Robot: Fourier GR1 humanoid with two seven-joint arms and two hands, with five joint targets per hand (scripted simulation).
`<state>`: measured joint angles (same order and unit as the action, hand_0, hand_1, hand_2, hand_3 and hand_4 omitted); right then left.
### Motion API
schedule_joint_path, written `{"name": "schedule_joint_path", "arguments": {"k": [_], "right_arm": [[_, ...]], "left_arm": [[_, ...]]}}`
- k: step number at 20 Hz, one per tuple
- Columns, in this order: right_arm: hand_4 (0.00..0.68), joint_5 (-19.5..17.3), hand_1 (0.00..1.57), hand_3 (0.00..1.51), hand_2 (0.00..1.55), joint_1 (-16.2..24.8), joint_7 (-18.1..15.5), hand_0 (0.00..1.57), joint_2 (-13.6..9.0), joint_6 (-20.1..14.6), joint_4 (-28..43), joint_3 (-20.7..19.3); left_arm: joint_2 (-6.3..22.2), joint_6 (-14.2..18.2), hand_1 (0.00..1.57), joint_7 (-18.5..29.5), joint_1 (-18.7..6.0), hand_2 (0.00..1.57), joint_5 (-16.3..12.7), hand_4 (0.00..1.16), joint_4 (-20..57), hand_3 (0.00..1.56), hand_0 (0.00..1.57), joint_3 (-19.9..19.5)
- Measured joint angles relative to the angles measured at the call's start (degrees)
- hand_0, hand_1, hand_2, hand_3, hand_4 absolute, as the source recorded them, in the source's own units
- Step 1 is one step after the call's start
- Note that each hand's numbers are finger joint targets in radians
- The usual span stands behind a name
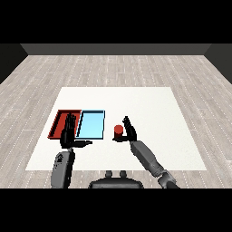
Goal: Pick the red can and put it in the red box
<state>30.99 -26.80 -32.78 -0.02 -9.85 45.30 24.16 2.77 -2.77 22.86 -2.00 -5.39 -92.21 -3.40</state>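
Note:
The red can stands upright on the white table, just right of the light blue tray. My right hand is right beside the can on its right side, fingers straight and pointing up, thumb reaching across in front of the can's base; it looks open rather than curled round it. The red tray lies at the left, next to the blue tray. My left hand hovers open over the red tray's right part, fingers straight and thumb sticking out right, hiding some of that tray.
Both trays lie side by side on the table's left half. Bare white table surface stretches to the right and behind the can. A grey wood floor surrounds the table.

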Motion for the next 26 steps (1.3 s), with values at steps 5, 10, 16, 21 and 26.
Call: {"name": "schedule_joint_path", "arguments": {"k": [5, 10, 16, 21, 26], "right_arm": [[0.000, 4.7, 0.00, 0.00, 0.00, -2.7, -1.9, 0.00, 0.0, -0.8, -3.2, 3.9], [0.000, 7.6, 0.00, 0.00, 0.00, -4.9, -1.8, 0.00, 0.0, -1.1, -5.1, 5.7], [0.000, 12.8, 0.00, 0.00, 0.00, -7.2, -4.0, 0.00, 0.0, -2.7, -8.2, 10.5], [0.269, 15.5, 1.26, 1.28, 1.32, -8.2, -3.5, 1.26, 0.0, -7.6, -8.7, 12.2], [0.611, 18.7, 1.49, 1.42, 1.46, -10.2, -3.7, 1.49, 0.0, -14.5, -11.0, 15.1]], "left_arm": [[-0.3, 0.2, 0.00, -0.6, 0.6, 0.00, 0.1, 0.00, -1.1, 0.00, 0.00, 0.4], [0.6, -1.0, 0.00, 0.1, 1.5, 0.00, -0.9, 0.00, -0.8, 0.00, 0.00, -0.6], [-0.5, -0.4, 0.00, 2.0, 2.2, 0.00, 0.3, 0.00, -0.4, 0.00, 0.00, 0.3], [0.3, -0.2, 0.00, 0.3, -0.1, 0.00, -0.3, 0.00, -0.1, 0.00, 0.00, -0.7], [-0.4, 0.0, 0.00, 0.8, 2.1, 0.00, 0.4, 0.00, -1.5, 0.00, 0.00, 0.3]]}}
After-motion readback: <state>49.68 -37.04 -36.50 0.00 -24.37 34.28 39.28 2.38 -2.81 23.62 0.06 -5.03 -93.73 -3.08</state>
